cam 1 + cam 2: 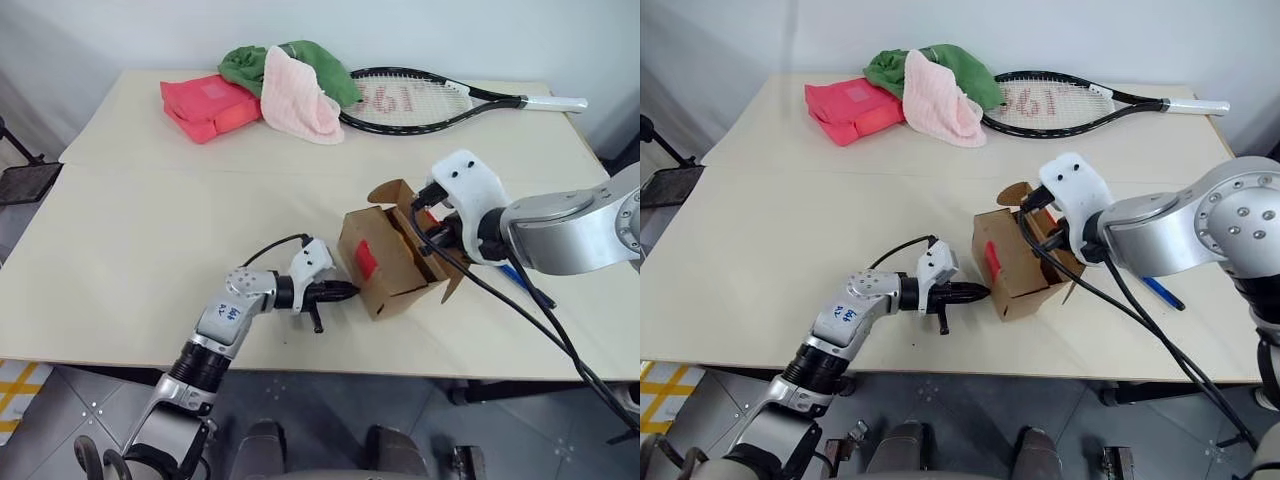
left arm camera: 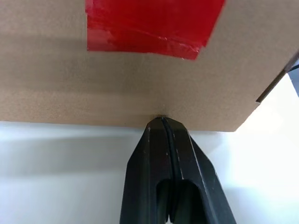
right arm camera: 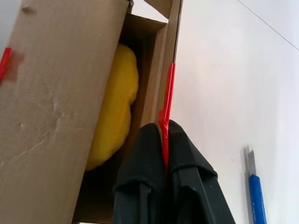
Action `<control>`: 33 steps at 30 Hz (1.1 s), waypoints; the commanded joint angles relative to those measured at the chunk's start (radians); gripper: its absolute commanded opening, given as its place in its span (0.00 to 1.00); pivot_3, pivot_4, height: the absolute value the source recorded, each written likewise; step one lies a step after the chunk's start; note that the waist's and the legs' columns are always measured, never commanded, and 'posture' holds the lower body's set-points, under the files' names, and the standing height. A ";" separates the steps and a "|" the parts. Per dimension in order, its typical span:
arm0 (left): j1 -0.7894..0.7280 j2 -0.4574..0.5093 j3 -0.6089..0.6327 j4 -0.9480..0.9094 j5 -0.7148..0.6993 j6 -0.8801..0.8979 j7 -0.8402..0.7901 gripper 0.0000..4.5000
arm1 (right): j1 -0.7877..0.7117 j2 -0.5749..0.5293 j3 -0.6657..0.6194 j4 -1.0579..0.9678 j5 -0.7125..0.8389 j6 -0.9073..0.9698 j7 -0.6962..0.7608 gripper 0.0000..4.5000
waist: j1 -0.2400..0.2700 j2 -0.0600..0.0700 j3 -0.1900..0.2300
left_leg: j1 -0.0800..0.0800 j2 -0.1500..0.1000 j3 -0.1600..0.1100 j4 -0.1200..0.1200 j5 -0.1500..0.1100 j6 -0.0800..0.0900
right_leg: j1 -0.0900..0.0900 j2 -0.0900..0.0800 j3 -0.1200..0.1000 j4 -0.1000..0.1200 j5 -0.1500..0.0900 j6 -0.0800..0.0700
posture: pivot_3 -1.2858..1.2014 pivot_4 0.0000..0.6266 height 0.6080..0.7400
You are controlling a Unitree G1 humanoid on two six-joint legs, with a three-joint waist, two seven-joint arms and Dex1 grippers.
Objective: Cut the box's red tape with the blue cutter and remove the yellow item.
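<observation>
Far across the pale table [image 1: 150, 260]: flat red-pink packet [image 1: 208, 106], pink [image 1: 297, 98] and green [image 1: 300, 62] cloths, black racket [image 1: 420, 100]. Nearer, small brown cardboard box [image 1: 392, 262], flaps up, red tape square [image 1: 366, 258] on its side. Left gripper [image 1: 345, 291] clenched empty, tips against that wall. Right gripper [image 3: 164, 135] pinching a tape-edged flap. Soft yellow lump [image 3: 114, 107] inside. Slim blue cutter [image 1: 1162, 293] lying beyond the box.

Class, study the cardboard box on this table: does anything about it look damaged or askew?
Yes. The box sits skewed with its flaps splayed open, its red tape torn and ragged-edged. The right gripper pinches one flap wall, exposing the yellow item inside. The blue cutter lies apart on the table.
</observation>
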 commanded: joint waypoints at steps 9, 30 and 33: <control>0.003 0.046 0.006 -0.073 -0.005 0.012 0.000 0.00 | 0.008 0.024 0.008 -0.067 -0.006 -0.003 -0.005 0.00 | -0.002 0.000 0.000 | 0.000 0.000 0.000 0.000 0.000 0.000 | 0.000 0.000 0.000 0.000 0.000 0.000 | 0.52 0.24 1.00; -0.138 0.090 0.106 -0.251 -0.296 0.151 -0.112 0.00 | -0.002 0.055 -0.040 -0.065 -0.154 0.068 0.033 0.00 | -0.021 0.000 0.000 | -0.001 0.001 0.000 -0.002 0.000 0.000 | -0.002 0.000 -0.001 0.000 0.000 0.000 | 0.52 0.24 1.00; -0.157 0.034 0.060 -0.222 -0.265 0.134 -0.081 0.00 | 0.000 0.060 -0.045 -0.060 -0.167 0.072 0.038 0.00 | -0.023 0.000 0.000 | -0.001 0.001 0.000 -0.002 0.000 0.000 | -0.002 0.000 -0.001 0.000 0.000 0.000 | 0.52 0.24 1.00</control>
